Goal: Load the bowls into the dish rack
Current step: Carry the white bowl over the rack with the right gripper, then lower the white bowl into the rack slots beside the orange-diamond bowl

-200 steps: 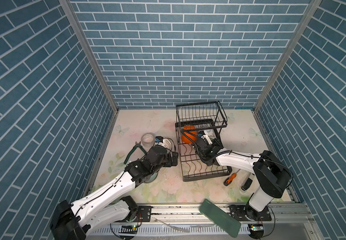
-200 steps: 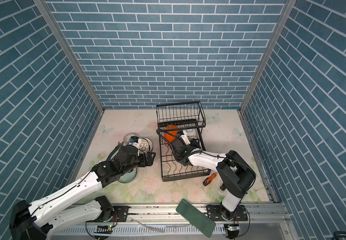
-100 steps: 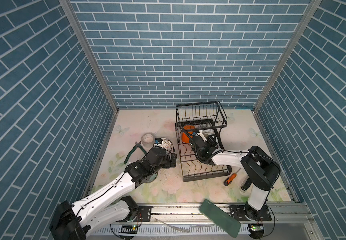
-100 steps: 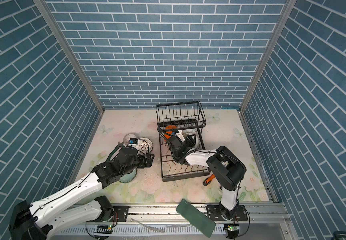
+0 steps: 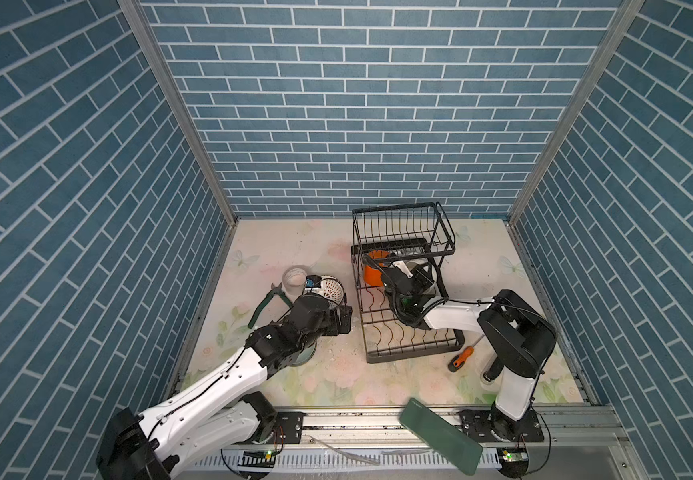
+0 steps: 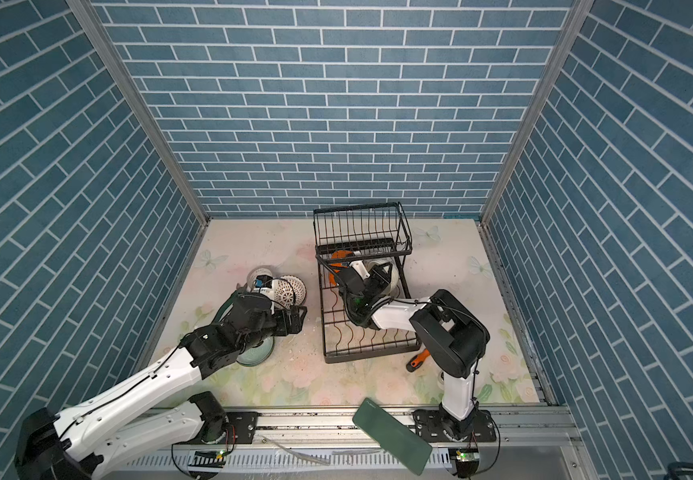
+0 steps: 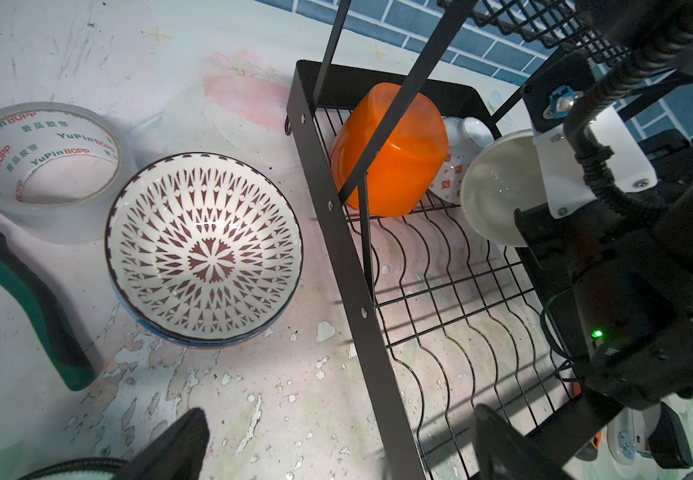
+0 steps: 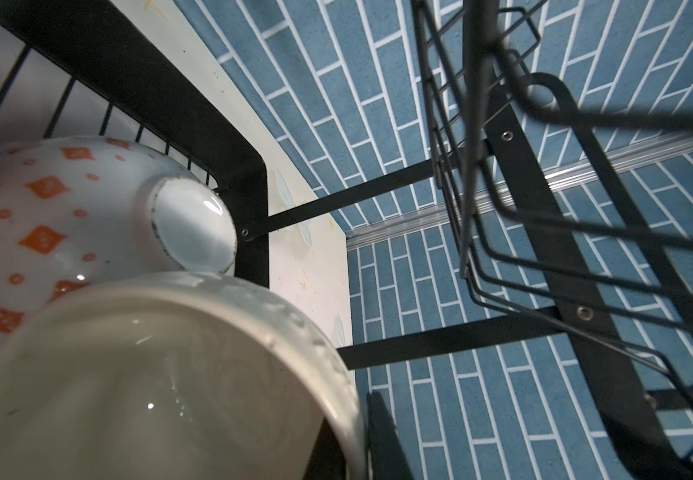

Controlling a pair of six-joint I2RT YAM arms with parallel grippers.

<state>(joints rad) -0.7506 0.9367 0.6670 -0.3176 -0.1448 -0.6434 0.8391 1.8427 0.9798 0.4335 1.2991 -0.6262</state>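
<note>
While L gripper (image 7: 341, 441) hangs wide open, R gripper (image 8: 361, 432) seems clamped on cream bowl (image 8: 149, 395) in dish rack (image 5: 413, 353).

1. Both top views are bright and evenly lit from above. The table (image 5: 295, 245) looks pale, nearly washed out, with only soft shadows under my arms.
2. The wide lens makes the brick walls splay steeply toward the frame edges.
3. In my left wrist view, 1 white glare spot sits inside the patterned bowl (image 7: 207, 226), and the lower corners go dark and soft.
4. In my right wrist view, the cream bowl (image 8: 162, 374) carries small highlights. The nearest dish rack (image 8: 577, 112) wires smear out of focus.
</note>
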